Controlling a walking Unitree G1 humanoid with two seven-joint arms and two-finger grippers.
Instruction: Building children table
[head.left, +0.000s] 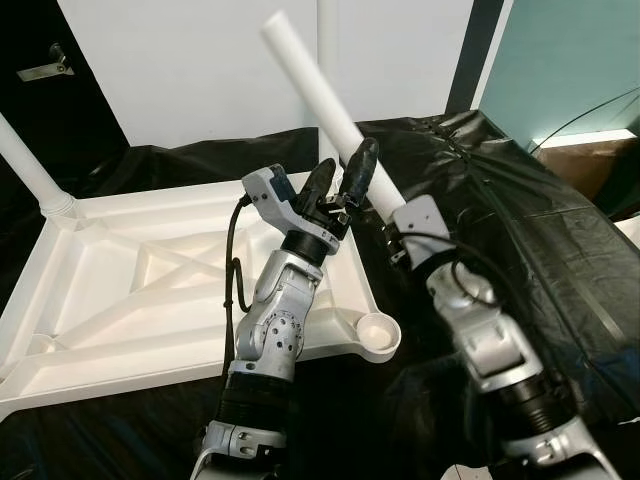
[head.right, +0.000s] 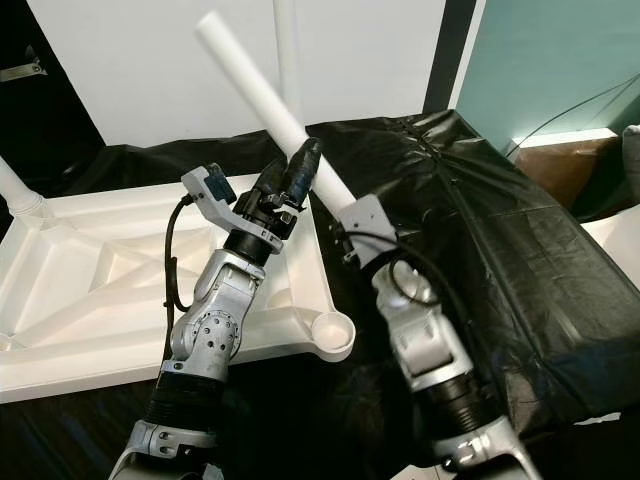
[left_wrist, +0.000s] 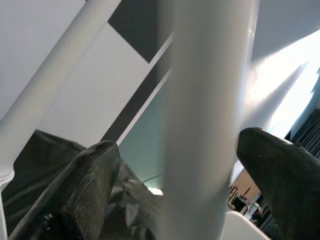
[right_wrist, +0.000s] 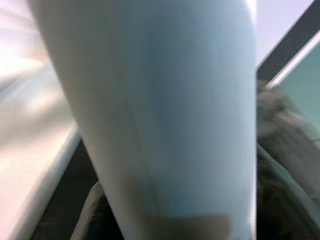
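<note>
Left pincer (head.left: 342, 178), at centre frame in the left eye view, stands with its two black fingers (left_wrist: 80, 195) spread on either side of the loose white table leg (head.left: 325, 95). The left wrist view shows a gap between each finger and the tube, so this pincer is open and not yet clamped. Right pincer (head.left: 385, 205) sits just below and to the right of it. Its fingers are hidden behind the tube and its own wrist; it appears to carry the lower end of the leg, but whether it is closed cannot be told.

The leg runs diagonally from centre frame up toward the upper middle. Below and left of both pincers lies the upturned white table top (head.left: 150, 290), ribbed underside up, resting on black sheeting (head.left: 520, 230). An empty round corner socket (head.left: 378, 334) sits at lower centre, close to the right forearm. One fitted leg (head.left: 25, 165) rises at the far left corner, and another white tube (head.left: 327, 70) stands behind.

Risks, as judged from this position:
- If the right pincer's hold is loose, the long overhanging leg may pivot or slip.
- Closing the left pincer off-centre could push the tube sideways.
- A tilted approach may cause the leg end to jam on the socket rim.
- The top may slide on the sheeting under pressing force.
</note>
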